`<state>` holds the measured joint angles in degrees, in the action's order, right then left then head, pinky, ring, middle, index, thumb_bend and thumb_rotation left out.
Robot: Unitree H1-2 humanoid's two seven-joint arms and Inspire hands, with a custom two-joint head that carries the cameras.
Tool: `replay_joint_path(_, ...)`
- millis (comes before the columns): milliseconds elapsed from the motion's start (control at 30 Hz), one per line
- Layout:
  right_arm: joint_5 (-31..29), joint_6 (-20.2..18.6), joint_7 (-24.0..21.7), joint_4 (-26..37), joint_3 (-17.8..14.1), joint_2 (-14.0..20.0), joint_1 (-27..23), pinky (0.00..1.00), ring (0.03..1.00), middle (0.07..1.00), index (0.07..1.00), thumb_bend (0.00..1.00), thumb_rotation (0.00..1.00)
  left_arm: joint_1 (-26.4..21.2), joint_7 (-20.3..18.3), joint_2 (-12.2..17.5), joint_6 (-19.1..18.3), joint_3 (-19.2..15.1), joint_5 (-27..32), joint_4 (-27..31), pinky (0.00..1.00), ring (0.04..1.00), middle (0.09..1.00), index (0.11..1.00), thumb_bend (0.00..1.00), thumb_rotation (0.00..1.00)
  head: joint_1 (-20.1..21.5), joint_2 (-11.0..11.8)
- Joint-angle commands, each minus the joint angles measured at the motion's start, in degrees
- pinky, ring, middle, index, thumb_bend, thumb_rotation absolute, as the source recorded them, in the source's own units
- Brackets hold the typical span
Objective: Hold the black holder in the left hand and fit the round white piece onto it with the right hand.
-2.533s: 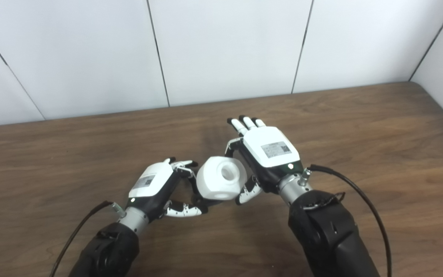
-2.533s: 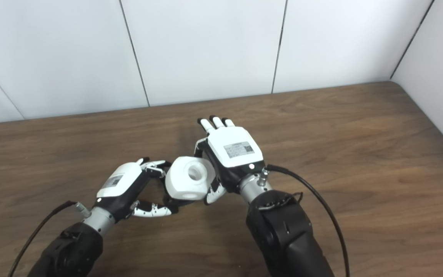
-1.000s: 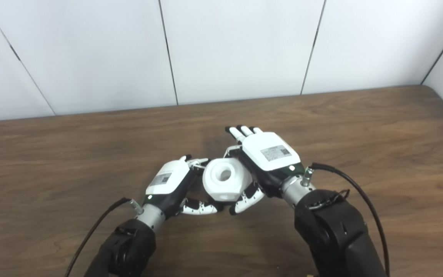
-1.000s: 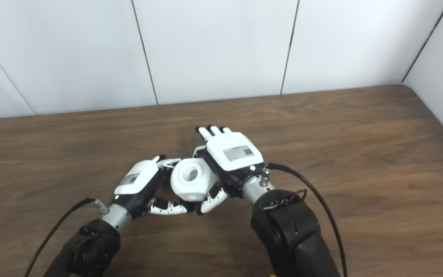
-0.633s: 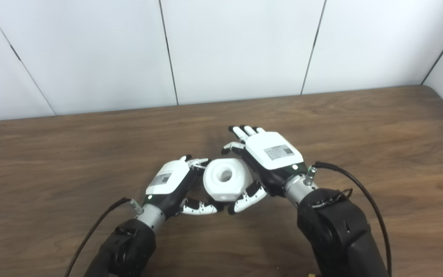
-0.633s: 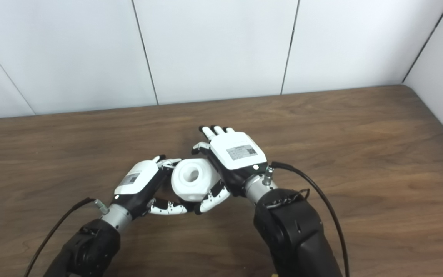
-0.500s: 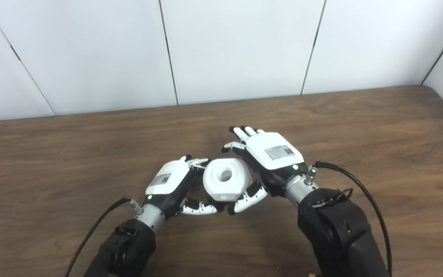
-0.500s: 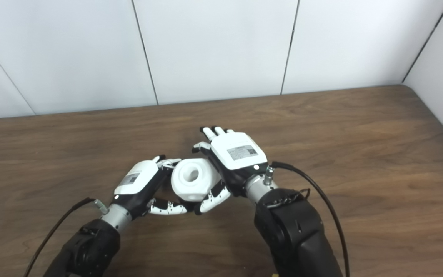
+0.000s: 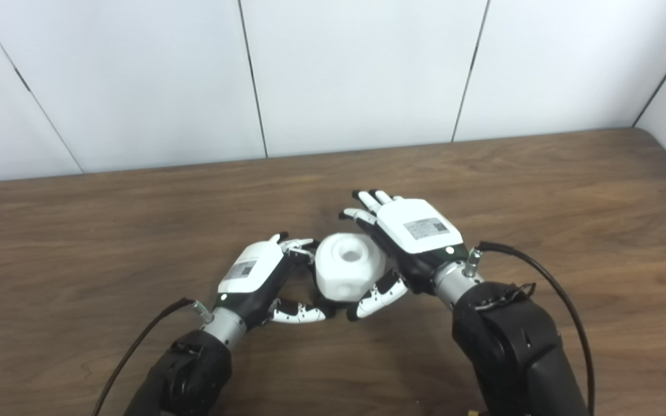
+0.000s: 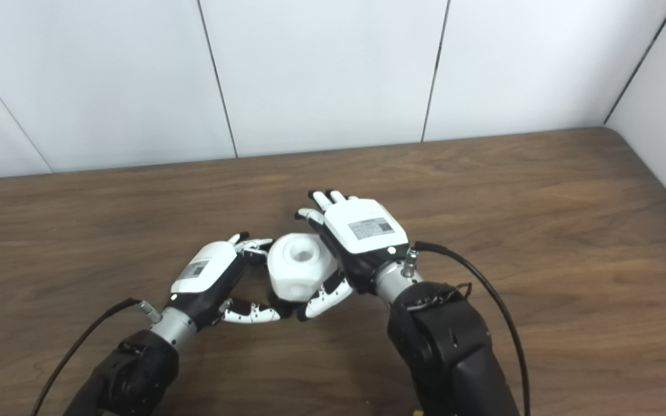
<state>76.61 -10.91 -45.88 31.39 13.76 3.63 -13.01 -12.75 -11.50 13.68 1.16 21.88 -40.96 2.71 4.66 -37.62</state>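
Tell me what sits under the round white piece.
The round white piece sits between left hand and right hand. Only their fingers show beneath it; the black holder is hidden.

The round white piece [image 10: 301, 266] sits between the left hand [image 10: 208, 277] and right hand [image 10: 359, 237] over the table [image 10: 541, 231].

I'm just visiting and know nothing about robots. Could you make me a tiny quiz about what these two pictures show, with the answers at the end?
1. True or false: the round white piece has a round hole in the face turned up toward the camera.
2. What lies directly between the left hand and the right hand? A) a blue cup B) the round white piece C) a spoon
3. Fill in: the hands work over a brown ____ table.

Key: 1 true. 2 B. 3 wooden.
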Motion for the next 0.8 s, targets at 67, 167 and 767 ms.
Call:
replay_joint_path(67,0.2,0.4,0.6,1.1,-1.0,0.2,-1.5,0.92,1.000,1.000,0.890,1.00,0.45,-1.0,1.0,0.6,1.5,-0.3,0.0,0.3,1.00,0.871,0.861,0.481,0.52,0.04,0.2,0.0)
replay_joint_path(167,0.3,0.2,0.3,1.2,-1.6,0.3,-1.5,0.94,1.000,1.000,0.892,1.00,0.45,-1.0,0.7,0.6,1.4,-0.4,0.3,0.3,1.00,0.874,0.863,0.481,0.52,0.04,0.2,0.0)
replay_joint_path(767,-11.2,-4.9,-11.5,8.8,-11.6,6.0,-6.3,0.81,1.000,1.000,1.000,1.00,0.55,-1.3,1.9,0.5,2.4,-0.4,0.3,-1.4,1.00,0.874,0.863,0.481,0.52,0.04,0.2,0.8)
